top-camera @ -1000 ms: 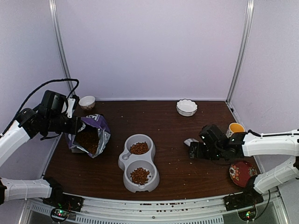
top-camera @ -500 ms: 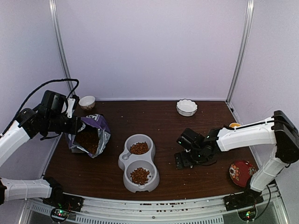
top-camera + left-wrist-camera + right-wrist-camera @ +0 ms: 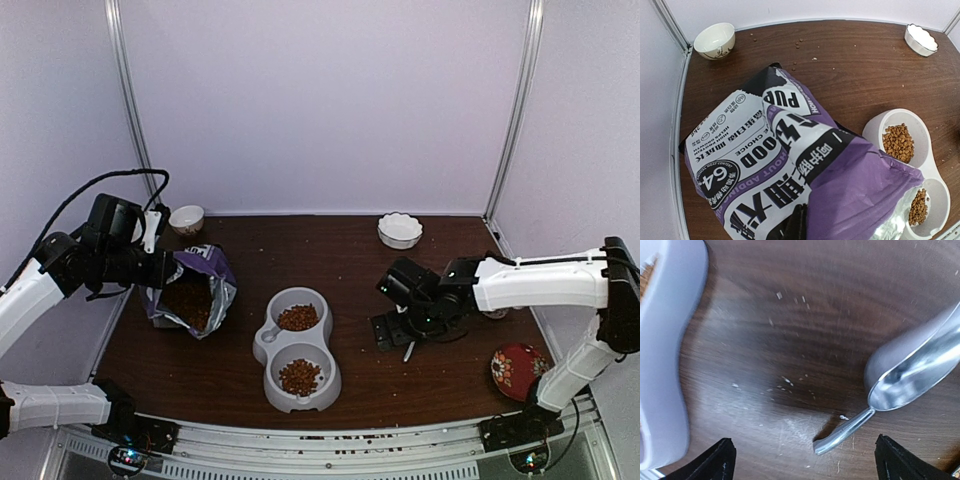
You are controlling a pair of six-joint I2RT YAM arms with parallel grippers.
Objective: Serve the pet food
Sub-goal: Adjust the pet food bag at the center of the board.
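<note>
The pet food shows as reddish-brown kibble (image 3: 187,298) inside the open purple bag (image 3: 195,285) at the left, and in both wells of the grey double bowl (image 3: 266,347). My left gripper (image 3: 160,268) is shut on the bag's rim; in the left wrist view the bag (image 3: 790,165) fills much of the frame, with a dark finger (image 3: 796,226) against it. My right gripper (image 3: 398,330) hovers open just right of the bowl. In the right wrist view a metal scoop (image 3: 910,372) lies on the table, its handle end between the wide-apart fingertips (image 3: 720,460).
A cream bowl (image 3: 186,218) sits at the back left and a white scalloped dish (image 3: 400,229) at the back right. A red patterned plate (image 3: 517,368) lies near the right front. Loose crumbs dot the brown table (image 3: 350,260). Walls close in on three sides.
My right arm has shifted a little left to just right of the double bowl, above the scoop. The left arm and the bag have stayed put.
</note>
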